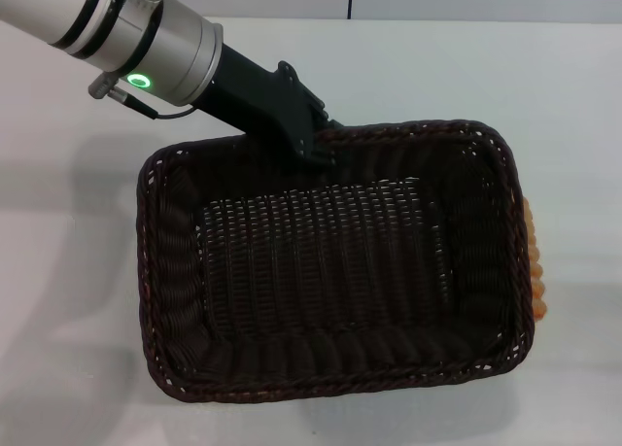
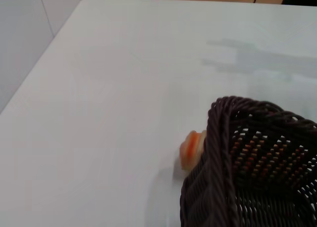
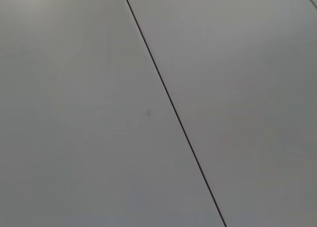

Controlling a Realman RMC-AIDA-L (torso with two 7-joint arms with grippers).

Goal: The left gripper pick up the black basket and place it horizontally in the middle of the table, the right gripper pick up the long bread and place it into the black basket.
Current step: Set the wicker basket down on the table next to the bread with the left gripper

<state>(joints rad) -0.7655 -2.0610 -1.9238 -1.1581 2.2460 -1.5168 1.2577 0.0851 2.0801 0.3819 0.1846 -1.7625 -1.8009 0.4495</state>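
My left hand (image 1: 313,147) reached in from the far left and closed on the far rim of the black basket (image 1: 330,261), its black fingers clamped over the braided edge near that rim's middle. The basket sat skewed on the white desk (image 1: 68,271), its long sides running roughly across the head view, its woven floor holding nothing. The long bread (image 1: 534,263) lay outside the basket, pressed against its right-hand short wall, with only an orange-striped sliver showing past the rim; from the left wrist, one end of it peeked out beside the basket's corner (image 2: 218,138). Bare desk stretched wide to the left of the basket and beyond its far rim, and more bare desk showed past its near rim. My right hand was out of sight, its wrist camera facing only a plain grey panelled surface (image 3: 99,113).
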